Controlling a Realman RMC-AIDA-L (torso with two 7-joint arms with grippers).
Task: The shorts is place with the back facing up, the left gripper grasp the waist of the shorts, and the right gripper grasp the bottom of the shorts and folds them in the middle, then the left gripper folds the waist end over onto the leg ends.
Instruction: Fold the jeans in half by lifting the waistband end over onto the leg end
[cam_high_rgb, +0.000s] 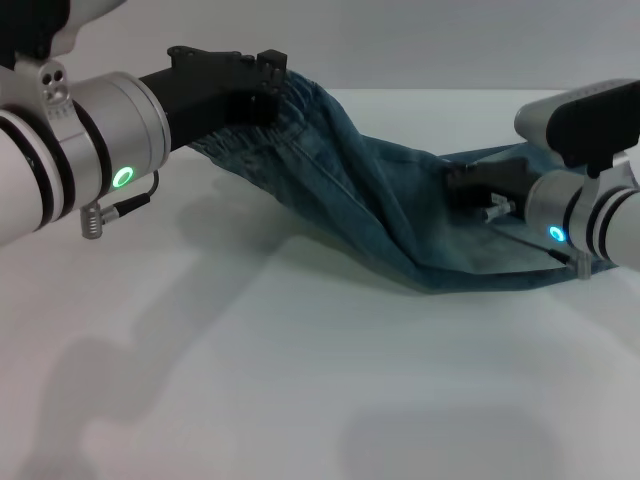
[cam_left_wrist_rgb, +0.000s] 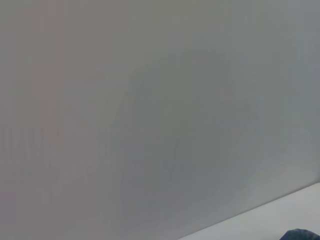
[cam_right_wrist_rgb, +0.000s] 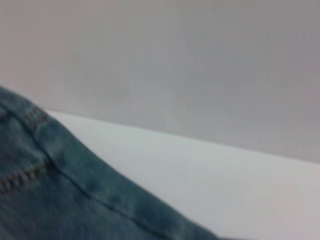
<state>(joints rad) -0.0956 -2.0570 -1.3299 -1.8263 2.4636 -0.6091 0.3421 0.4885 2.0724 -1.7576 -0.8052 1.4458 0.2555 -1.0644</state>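
The blue denim shorts (cam_high_rgb: 380, 210) hang stretched between my two grippers above the white table (cam_high_rgb: 250, 380). My left gripper (cam_high_rgb: 268, 85) is shut on the gathered elastic waist, held high at the upper left. Lower at the right, my right gripper (cam_high_rgb: 462, 182) is shut on the middle of the shorts. The cloth sags from the waist down toward the table and touches it near the right arm. In the right wrist view, a stitched denim edge (cam_right_wrist_rgb: 55, 170) fills the lower corner. The left wrist view catches only a sliver of denim (cam_left_wrist_rgb: 300, 235).
White table surface spreads across the front and left, with arm shadows on it. A plain grey wall stands behind the table.
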